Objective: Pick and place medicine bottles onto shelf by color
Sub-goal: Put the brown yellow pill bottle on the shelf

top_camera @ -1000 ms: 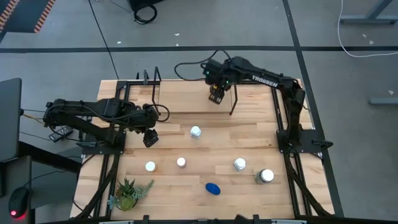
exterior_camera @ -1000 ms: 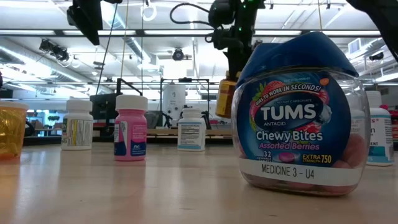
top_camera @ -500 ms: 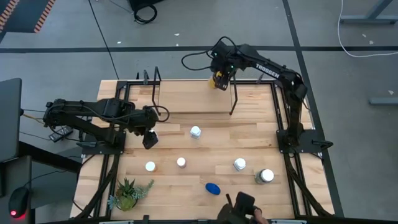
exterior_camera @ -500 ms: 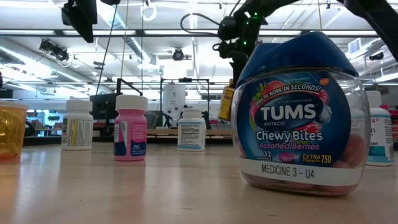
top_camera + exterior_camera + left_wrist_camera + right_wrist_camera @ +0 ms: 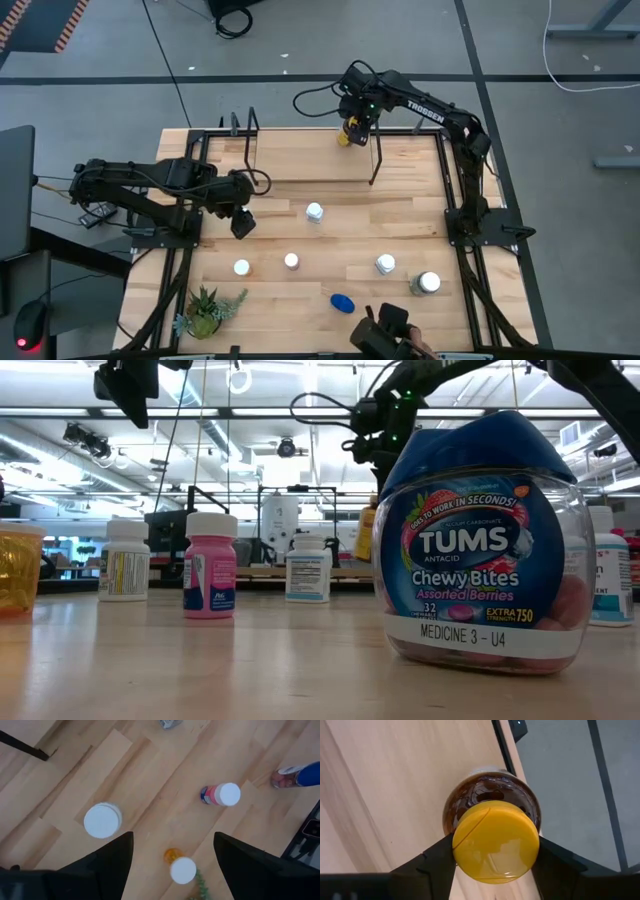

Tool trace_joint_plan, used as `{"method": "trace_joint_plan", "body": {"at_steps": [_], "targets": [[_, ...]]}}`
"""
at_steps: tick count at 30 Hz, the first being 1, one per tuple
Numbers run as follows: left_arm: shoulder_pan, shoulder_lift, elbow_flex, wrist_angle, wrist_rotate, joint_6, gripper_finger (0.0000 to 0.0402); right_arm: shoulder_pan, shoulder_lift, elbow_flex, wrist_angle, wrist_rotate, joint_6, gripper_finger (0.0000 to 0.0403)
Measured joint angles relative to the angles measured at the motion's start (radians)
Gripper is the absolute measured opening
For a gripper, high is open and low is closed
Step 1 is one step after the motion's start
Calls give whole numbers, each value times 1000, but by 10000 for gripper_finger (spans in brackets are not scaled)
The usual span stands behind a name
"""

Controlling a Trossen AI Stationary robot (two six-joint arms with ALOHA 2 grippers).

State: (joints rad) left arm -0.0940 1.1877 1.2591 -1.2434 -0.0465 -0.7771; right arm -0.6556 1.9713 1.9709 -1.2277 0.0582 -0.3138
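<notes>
The right pincer point(image 5: 349, 133) is at the far edge of the surface point(image 5: 300, 315), over the right end of the shelf point(image 5: 300, 160). It is clenched on an amber bottle point(image 5: 492, 827) with a yellow cap point(image 5: 495, 842). In the right wrist view the two dark fingers point(image 5: 437, 860) press the cap from opposite sides. The brown body shows straight beyond the cap, so the bottle's long axis runs upright, cap up and base down toward the shelf plank. Whether the base touches the plank cannot be told. In the low view the same bottle point(image 5: 366, 530) hangs upright under the pincer, partly hidden behind the blue Tums bottle point(image 5: 480, 540).

The left pincer point(image 5: 241, 223) hovers above the left-middle of the surface, released, fingers point(image 5: 107, 860) spread with nothing between them.

The other bottles stand upright on the surface, caps up. A white-capped one point(image 5: 315, 212) is near the centre. Two more point(image 5: 241, 268) point(image 5: 291, 261) stand nearer the front left. Two larger ones point(image 5: 385, 264) point(image 5: 427, 283) stand at the front right. The blue bottle point(image 5: 342, 302) sits at the front middle. A small plant point(image 5: 205, 312) is at the front left corner. A dark object point(image 5: 385, 335) shows at the front edge.
</notes>
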Motion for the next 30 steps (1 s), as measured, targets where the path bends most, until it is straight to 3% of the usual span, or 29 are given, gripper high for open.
{"method": "trace_joint_plan", "body": {"at_steps": [11,30], "targets": [[0,0,0,2,0,-5,282,-24,0,0,-20,1,19,242],[0,0,0,2,0,4,282,-23,0,1,-15,7,115,290]]}}
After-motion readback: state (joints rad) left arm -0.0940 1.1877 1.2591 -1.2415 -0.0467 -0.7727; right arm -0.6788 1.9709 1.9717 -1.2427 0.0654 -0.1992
